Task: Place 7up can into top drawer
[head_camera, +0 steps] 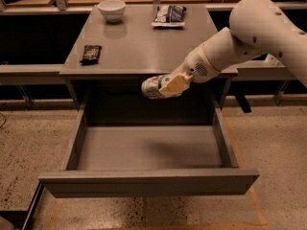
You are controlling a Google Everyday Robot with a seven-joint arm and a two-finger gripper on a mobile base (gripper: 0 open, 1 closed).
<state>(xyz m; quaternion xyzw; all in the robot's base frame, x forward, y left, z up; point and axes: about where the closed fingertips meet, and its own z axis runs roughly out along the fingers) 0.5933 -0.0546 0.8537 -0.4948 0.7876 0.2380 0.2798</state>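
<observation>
Your one cream two-finger gripper (169,86) squeezes the one small silvery-white 7up can (151,87), held sideways in the air over the one wide grey open top drawer (148,182), while one round white bowl (111,9) sits on the grey table (139,47).

Speckled floor (29,143) — grey table (134,47).

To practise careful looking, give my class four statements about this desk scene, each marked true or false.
1. The claw holds the silvery-white cylindrical drink can above the open wide grey drawer. True.
2. The can rests on the drawer floor. False: it is held in the air.
3. The white round bowl sits on the grey tabletop. True.
4. The dark rectangular snack bar lies inside the drawer. False: it lies on the tabletop.
</observation>
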